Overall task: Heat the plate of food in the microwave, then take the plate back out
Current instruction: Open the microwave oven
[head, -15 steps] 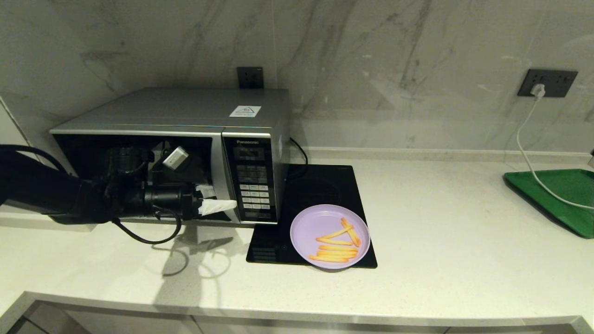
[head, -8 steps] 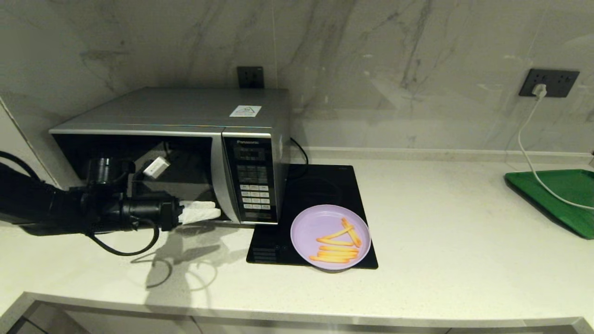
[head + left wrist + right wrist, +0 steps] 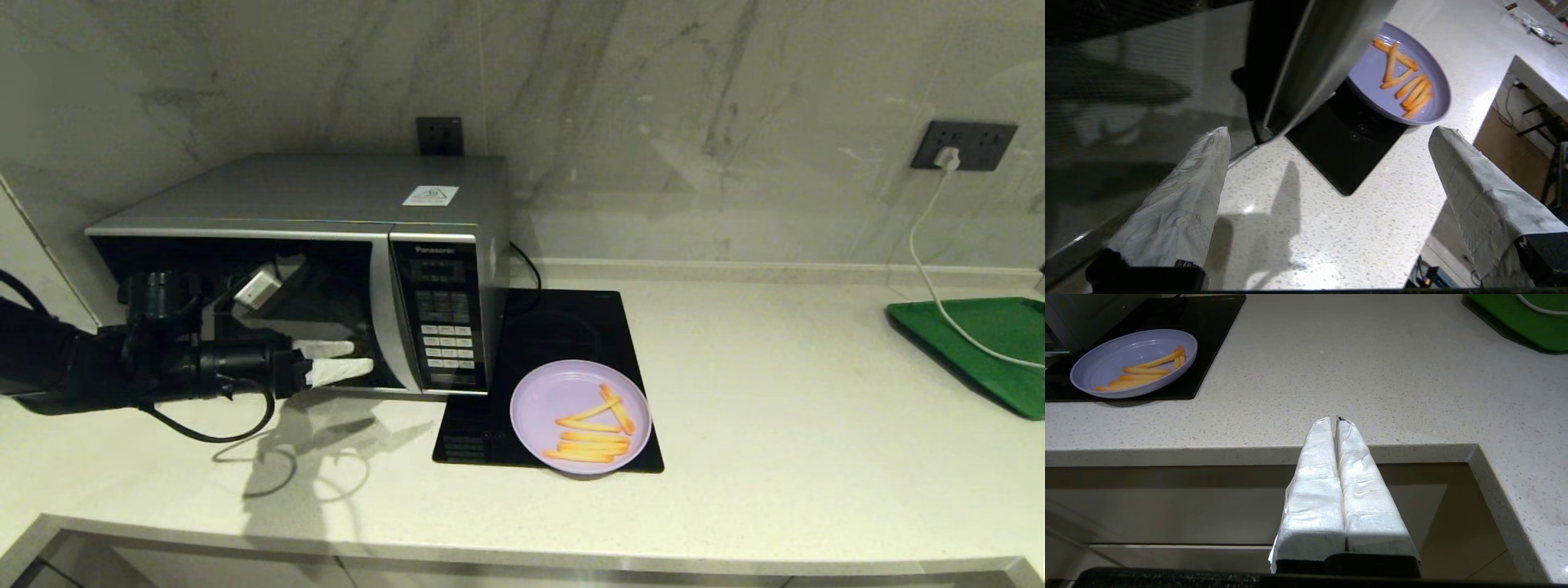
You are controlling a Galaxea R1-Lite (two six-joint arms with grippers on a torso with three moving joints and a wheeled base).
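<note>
- The left pincer (image 3: pixel 347 359) had drawn back leftward along the microwave (image 3: pixel 326 245) door since a second before, its fingers spread and released.
- The plate of food (image 3: pixel 580 416) sat unmoved on the induction hob (image 3: pixel 563 343), fries mostly lying left-right.
- The plate lay well right of the left pincer on the desk (image 3: pixel 775 457).
- The right pincer (image 3: pixel 1337 424) hung clenched off the near edge.

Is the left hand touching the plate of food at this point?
Apart. In the head view the left hand is open in front of the microwave door, while the plate of food sits untouched on the black hob beyond the button panel.
</note>
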